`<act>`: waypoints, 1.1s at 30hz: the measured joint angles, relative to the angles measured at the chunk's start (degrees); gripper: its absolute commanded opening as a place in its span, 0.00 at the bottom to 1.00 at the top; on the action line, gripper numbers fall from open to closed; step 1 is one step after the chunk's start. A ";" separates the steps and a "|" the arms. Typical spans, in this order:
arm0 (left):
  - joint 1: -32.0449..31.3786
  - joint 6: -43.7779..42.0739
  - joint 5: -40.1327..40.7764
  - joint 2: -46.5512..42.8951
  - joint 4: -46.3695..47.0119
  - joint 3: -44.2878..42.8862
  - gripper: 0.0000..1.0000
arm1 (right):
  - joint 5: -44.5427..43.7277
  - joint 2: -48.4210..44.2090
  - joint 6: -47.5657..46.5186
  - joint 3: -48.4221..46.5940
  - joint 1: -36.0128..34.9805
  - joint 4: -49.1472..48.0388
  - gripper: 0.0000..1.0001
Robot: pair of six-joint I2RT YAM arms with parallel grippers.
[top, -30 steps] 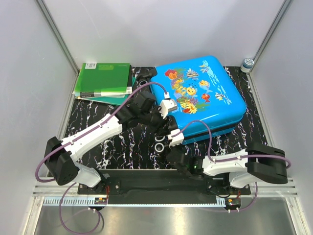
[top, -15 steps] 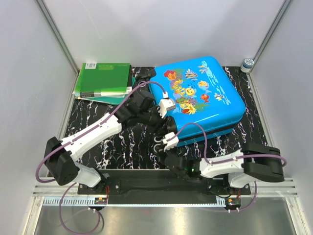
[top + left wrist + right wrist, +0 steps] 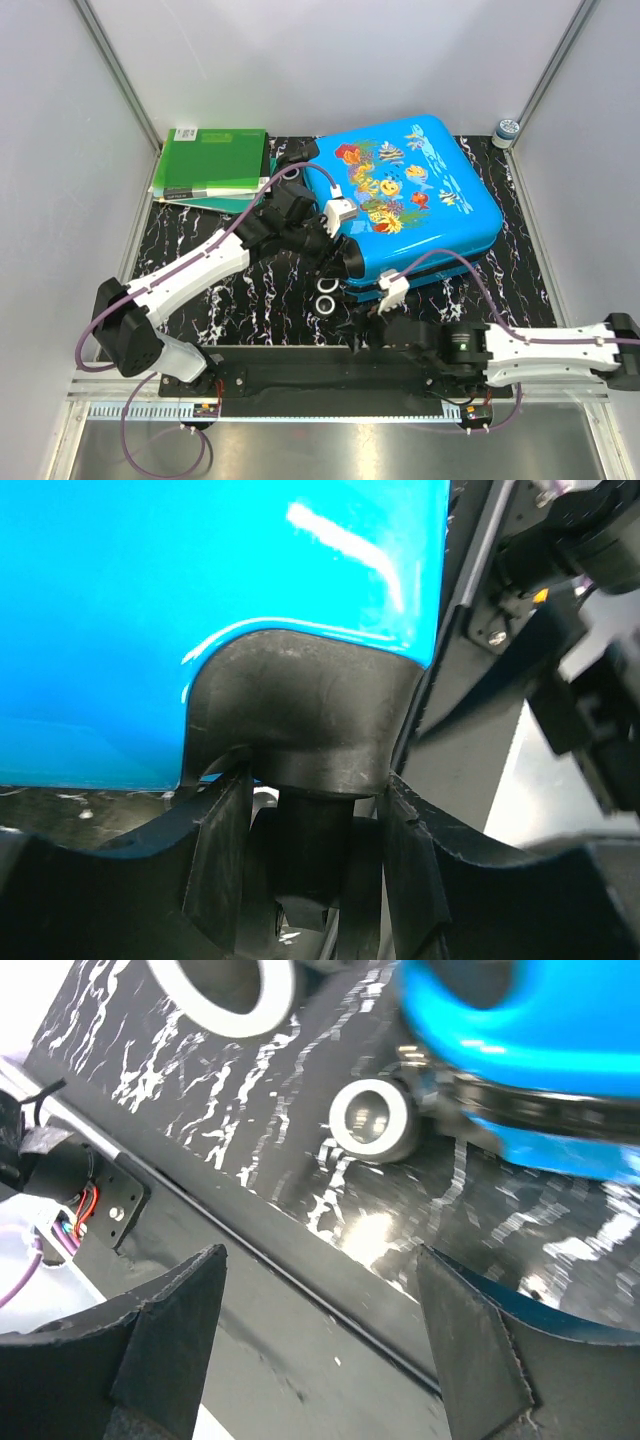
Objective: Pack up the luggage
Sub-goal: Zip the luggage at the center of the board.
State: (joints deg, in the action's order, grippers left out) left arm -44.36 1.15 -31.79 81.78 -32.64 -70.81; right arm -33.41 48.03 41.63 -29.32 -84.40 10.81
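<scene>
While our right arm lies low along the black marbled table's (image 3: pixel 250 300) near edge, right fingers (image 3: pixel 170 1340) spread empty | left arm reaches forward, left fingers (image 3: pixel 230 860) clamping black wheel mount (image 3: pixel 300 710) of closed bright-blue fish-print hard-shell suitcase (image 3: pixel 420 190), centre-right.

Suitcase (image 3: pixel 430 190): bright blue, multicolour fish/coral print. Wheel (image 3: pixel 373 1120): white rim, grey ctr. Counter (image 3: pixel 180 225): blk w/ white marbling. Folders (image 3: pixel 212 160): green. Arms (image 3: pixel 190 272): white/blk.

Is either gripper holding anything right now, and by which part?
The left gripper seems to clamp the luggage by a black wheel housing at its corner, fingers on either side. The right gripper is open and holds nothing.
</scene>
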 measured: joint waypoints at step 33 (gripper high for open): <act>-6.14 26.60 3.91 5.33 16.55 -1.62 0.77 | -10.78 -13.25 7.45 -9.07 0.00 19.12 0.83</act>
State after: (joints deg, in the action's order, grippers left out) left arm -50.50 27.75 -27.88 87.11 -16.10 -72.42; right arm -44.18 34.79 49.08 -38.39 -84.40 29.93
